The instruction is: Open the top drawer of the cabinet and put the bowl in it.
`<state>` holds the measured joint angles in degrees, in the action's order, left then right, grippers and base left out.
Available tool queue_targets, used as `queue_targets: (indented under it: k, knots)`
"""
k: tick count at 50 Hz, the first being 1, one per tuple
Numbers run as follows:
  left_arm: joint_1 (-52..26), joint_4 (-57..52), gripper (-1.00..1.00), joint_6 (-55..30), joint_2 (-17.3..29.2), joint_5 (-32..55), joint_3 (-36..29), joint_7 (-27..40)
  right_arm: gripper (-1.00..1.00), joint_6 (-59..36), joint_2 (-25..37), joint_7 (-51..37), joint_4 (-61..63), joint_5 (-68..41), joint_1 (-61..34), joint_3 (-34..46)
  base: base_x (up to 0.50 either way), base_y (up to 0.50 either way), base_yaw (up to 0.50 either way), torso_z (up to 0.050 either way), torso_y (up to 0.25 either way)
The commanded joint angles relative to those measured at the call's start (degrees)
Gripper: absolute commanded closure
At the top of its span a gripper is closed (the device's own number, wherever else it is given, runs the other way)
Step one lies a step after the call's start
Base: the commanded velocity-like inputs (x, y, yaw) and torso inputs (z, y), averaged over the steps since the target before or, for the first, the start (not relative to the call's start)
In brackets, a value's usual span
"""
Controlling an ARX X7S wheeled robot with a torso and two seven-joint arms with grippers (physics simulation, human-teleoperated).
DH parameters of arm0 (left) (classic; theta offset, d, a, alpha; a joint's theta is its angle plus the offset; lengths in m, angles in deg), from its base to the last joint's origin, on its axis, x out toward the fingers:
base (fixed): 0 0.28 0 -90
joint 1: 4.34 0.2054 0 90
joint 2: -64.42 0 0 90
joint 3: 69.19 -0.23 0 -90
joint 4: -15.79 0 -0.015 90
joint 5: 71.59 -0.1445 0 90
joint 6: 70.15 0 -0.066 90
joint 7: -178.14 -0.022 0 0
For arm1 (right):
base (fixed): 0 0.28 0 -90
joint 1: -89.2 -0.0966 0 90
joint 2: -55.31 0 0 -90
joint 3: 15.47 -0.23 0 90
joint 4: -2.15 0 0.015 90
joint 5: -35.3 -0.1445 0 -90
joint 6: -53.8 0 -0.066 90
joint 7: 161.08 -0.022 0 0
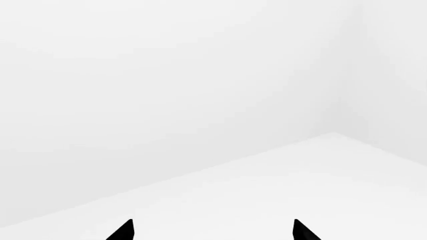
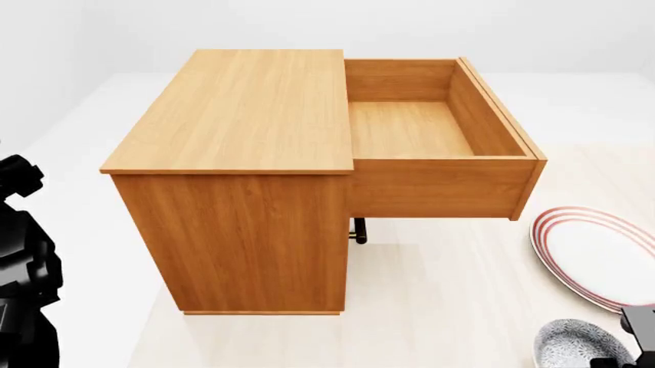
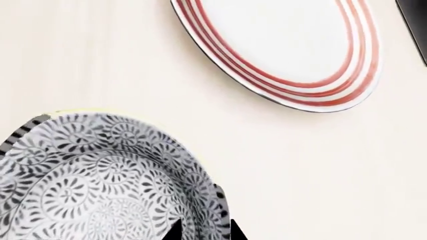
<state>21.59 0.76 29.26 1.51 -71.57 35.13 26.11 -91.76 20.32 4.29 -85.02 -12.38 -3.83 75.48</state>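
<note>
The orange-brown cabinet [image 2: 245, 115] stands in the middle of the head view. Its top drawer [image 2: 440, 188] is pulled out to the right, and its wooden box is empty. The speckled blue-grey bowl [image 2: 573, 346] is at the lower right near the plate. In the right wrist view the bowl [image 3: 87, 175] fills the lower left. My right gripper [image 3: 203, 231] has its jaws narrowed on the bowl's rim, one finger inside and one outside. My left gripper [image 1: 212, 231] is open and empty, facing a white wall and floor.
A white plate with red rings [image 2: 599, 257] lies on the pale floor beyond the bowl, below the open drawer; it also shows in the right wrist view [image 3: 287, 45]. A dark handle of a lower drawer [image 2: 358, 230] shows under the open drawer. My left arm [image 2: 21, 268] is at the left edge.
</note>
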Motion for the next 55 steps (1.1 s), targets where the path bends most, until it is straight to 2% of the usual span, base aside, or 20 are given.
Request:
queue_targets:
  k: [1, 14, 19, 25, 31, 36, 41, 55]
  knots:
    - [0.12, 0.0, -1.0, -0.01, -0.01, 0.02, 0.02, 0.07, 1.0, -1.0, 1.39, -1.56, 5.5, -0.33, 3.36, -3.12, 0.0, 0.0, 0.0, 0.0, 0.0]
    - [0.25, 0.0, -1.0, 0.01, -0.06, 0.05, 0.06, 0.07, 1.0, -9.6, 7.99, -9.73, 24.12, -11.72, 5.35, -18.5, 0.0, 0.0, 0.0, 0.0, 0.0]
    - [0.29, 0.0, -1.0, 0.03, -0.03, 0.12, 0.16, -0.03, 1.0, -14.91, 10.64, -15.58, 28.95, -17.17, 1.65, -23.22, 0.0, 0.0, 0.0, 0.0, 0.0]
    - [0.29, 0.0, -1.0, 0.02, 0.1, 0.2, 0.33, -0.18, 1.0, -18.67, 13.46, -21.45, 30.43, -22.17, -4.59, -24.23, 0.0, 0.0, 0.0, 0.0, 0.0]
    - [0.34, 0.0, -1.0, 0.1, 0.1, 0.18, 0.43, -0.26, 1.0, -20.19, 17.33, -27.28, 29.04, -25.66, -14.19, -19.51, 0.0, 0.0, 0.0, 0.0, 0.0]
    - [0.38, 0.0, -1.0, 0.09, 0.07, 0.16, 0.5, -0.28, 1.0, -21.42, 19.67, -31.04, 28.31, -27.04, -25.89, -9.87, 0.0, 0.0, 0.0, 0.0, 0.0]
    - [0.33, 0.0, -1.0, 0.07, 0.11, 0.11, 0.53, -0.26, 1.0, -24.06, 19.71, -33.18, 28.75, -25.94, -35.29, -3.06, 0.0, 0.0, 0.0, 0.0, 0.0]
    - [0.42, 0.0, -1.0, 0.17, 0.0, 0.05, 0.6, -0.22, 1.0, -27.27, 17.53, -34.01, 31.65, -19.23, -52.36, 6.78, 0.0, 0.0, 0.0, 0.0, 0.0]
